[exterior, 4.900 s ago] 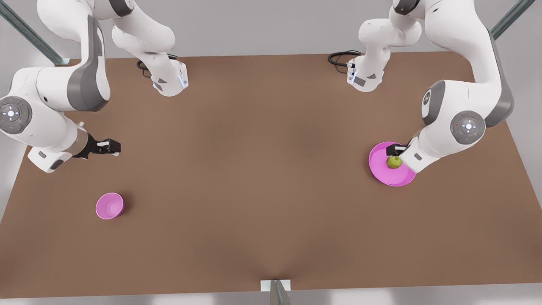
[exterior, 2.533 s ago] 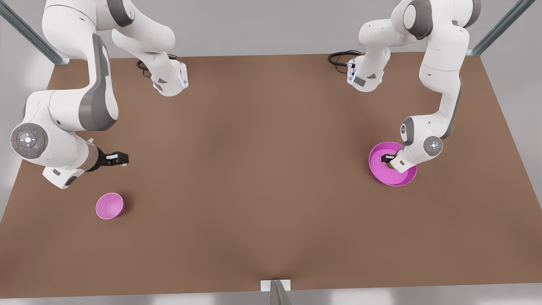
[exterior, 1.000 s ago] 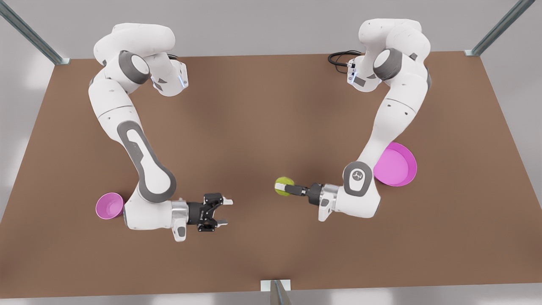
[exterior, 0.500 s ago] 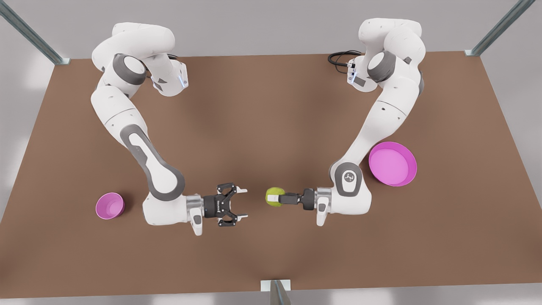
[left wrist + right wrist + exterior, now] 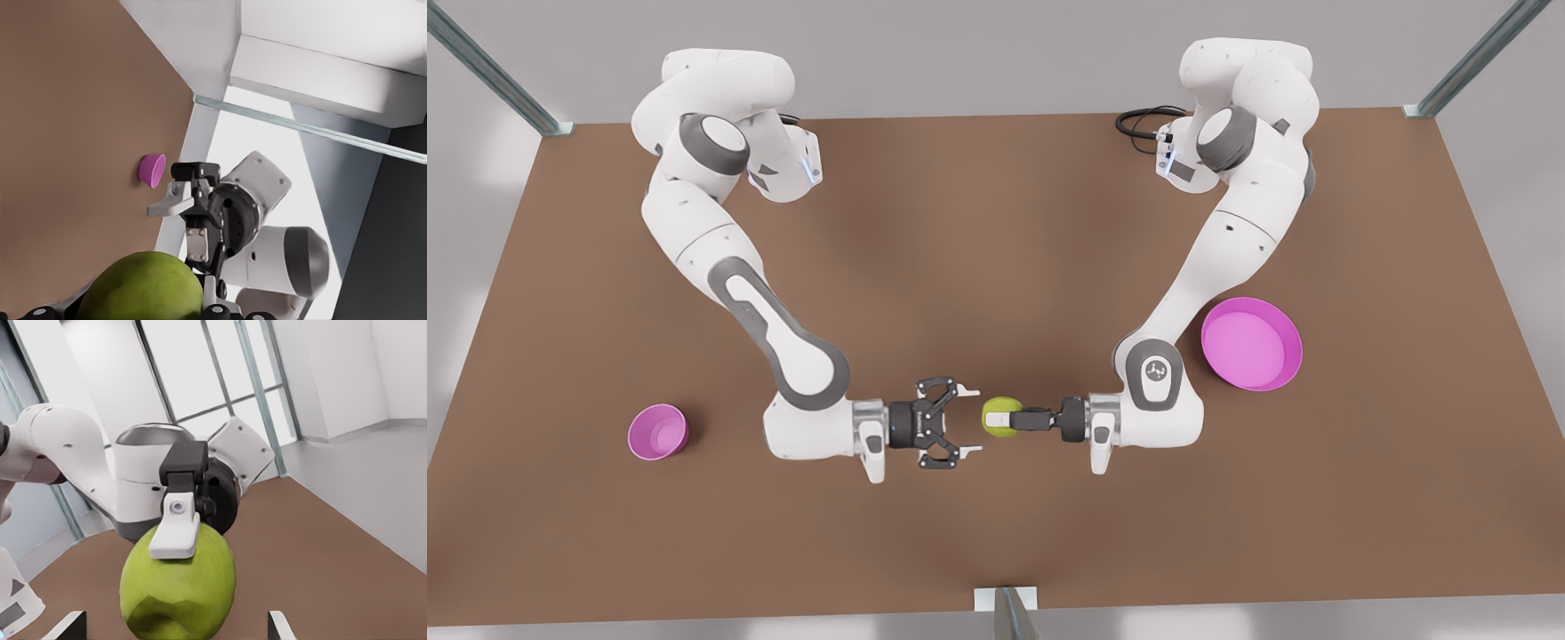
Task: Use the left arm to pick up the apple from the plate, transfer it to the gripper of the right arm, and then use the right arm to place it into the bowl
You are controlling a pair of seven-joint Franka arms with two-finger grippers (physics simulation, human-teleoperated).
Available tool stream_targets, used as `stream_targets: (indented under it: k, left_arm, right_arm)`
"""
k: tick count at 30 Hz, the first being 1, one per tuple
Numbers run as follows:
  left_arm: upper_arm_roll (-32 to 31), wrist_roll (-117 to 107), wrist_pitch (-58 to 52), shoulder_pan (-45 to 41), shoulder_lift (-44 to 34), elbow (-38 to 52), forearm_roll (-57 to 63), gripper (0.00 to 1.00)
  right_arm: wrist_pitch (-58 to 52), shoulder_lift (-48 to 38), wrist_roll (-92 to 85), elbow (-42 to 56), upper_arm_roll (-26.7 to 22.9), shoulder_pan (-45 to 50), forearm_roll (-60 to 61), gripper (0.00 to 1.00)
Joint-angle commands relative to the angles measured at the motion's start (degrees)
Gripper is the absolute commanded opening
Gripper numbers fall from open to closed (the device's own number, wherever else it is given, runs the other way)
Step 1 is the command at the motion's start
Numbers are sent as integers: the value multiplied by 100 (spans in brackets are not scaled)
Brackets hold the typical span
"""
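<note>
The yellow-green apple (image 5: 996,418) hangs above the table's middle, with my slim left gripper (image 5: 1005,416) shut on it, reaching in from the front view's right. My right gripper (image 5: 972,420), the broad claw, faces it from the front view's left. It is open, its fingertips level with the apple's near edge and apart from it. In the right wrist view the apple (image 5: 179,587) sits close ahead under a left finger (image 5: 175,533). The left wrist view has the apple (image 5: 150,287) in front of the open claw (image 5: 188,250). The plate (image 5: 1294,347) lies bare; the bowl (image 5: 656,432) stands far off.
Both arm bases (image 5: 783,169) stand at the table's far edge with a black cable (image 5: 1138,120) beside one. A metal post (image 5: 1007,613) rises at the near edge. Brown tabletop (image 5: 996,267) spreads between the arms. The bowl (image 5: 152,170) also appears behind the claw.
My right arm has swung toward the front view's right, bringing its open claw up to the apple. The left gripper with the apple has barely shifted.
</note>
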Motion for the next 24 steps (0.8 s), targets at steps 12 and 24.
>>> stream_targets:
  k: [12, 24]
  left_arm:
    - [-22, 278, 14, -31, -2, 2, -36, 68]
    - [-22, 287, 41, -31, -2, 2, -36, 68]
  right_arm:
    - [349, 119, -800, 46, 97, 180, 217, 100]
    - [402, 145, -835, 37, 106, 347, 217, 100]
